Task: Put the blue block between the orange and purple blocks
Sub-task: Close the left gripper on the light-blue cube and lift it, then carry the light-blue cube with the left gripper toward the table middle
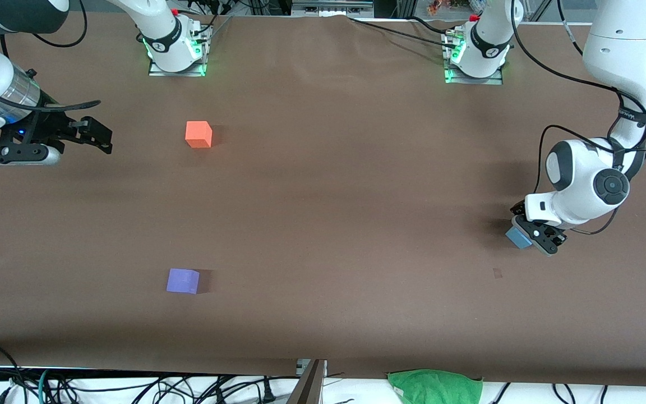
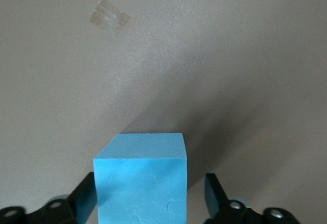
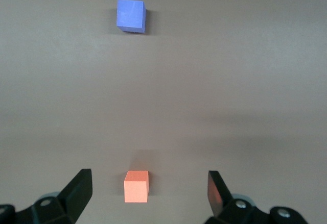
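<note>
The blue block [image 1: 517,238] sits on the table at the left arm's end. My left gripper [image 1: 531,238] is down around it with its jaws open. In the left wrist view the blue block [image 2: 141,183] fills the space between the fingers of the left gripper [image 2: 149,182]: one finger is against it and the other stands a little apart. The orange block [image 1: 198,134] lies toward the right arm's end, and the purple block [image 1: 183,280] lies nearer to the front camera. My right gripper [image 1: 97,136] waits open high above the table. Its wrist view also shows the purple block [image 3: 131,15].
A small patch of clear tape [image 1: 497,273] lies on the brown table near the blue block and also shows in the left wrist view [image 2: 109,18]. A green cloth [image 1: 435,386] lies off the table's front edge. The arm bases [image 1: 177,53] stand along the back.
</note>
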{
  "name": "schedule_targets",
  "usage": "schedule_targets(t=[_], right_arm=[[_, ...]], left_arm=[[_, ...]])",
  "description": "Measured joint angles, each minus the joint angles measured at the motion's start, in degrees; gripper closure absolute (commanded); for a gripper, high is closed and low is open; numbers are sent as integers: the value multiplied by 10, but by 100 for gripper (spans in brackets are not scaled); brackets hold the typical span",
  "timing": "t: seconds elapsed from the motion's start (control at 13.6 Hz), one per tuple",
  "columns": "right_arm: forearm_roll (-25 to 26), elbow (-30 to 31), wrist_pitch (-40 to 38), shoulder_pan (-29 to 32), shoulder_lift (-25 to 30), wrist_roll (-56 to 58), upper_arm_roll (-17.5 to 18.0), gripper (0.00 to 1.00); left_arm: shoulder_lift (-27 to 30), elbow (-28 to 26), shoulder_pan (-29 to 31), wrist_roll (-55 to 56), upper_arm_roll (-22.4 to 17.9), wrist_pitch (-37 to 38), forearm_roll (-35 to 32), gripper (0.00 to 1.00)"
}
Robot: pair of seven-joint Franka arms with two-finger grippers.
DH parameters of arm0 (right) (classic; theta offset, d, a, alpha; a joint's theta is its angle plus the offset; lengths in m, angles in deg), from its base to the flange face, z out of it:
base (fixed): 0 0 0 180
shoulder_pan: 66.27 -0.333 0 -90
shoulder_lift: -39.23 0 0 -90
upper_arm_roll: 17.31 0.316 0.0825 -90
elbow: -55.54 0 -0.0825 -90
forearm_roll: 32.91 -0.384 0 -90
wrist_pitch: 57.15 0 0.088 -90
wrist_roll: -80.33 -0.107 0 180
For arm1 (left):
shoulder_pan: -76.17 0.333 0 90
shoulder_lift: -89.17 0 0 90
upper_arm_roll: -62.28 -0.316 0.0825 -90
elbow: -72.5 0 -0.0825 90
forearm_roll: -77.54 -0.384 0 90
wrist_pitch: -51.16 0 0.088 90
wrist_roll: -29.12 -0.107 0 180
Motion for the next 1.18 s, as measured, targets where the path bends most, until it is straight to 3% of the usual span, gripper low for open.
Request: schedule_targets(t=[0.22, 0.37, 0.66, 0.81, 1.18], right_arm=[[0, 0, 0, 0, 0, 0, 0, 0], [0, 0, 0, 0, 0, 0, 0, 0], [0, 0, 0, 0, 0, 0, 0, 0], [0, 0, 0, 0, 0, 0, 0, 0], [0, 0, 0, 0, 0, 0, 0, 0]], left_arm=[[1, 9, 0, 9, 1, 18, 9, 97], [4, 43, -1, 49, 17, 92, 55, 95], [9, 110, -20, 261, 105, 161, 70, 94], [8, 117, -55, 387, 132, 161, 70, 94], [-5, 168, -200, 652, 137, 160, 70, 91]])
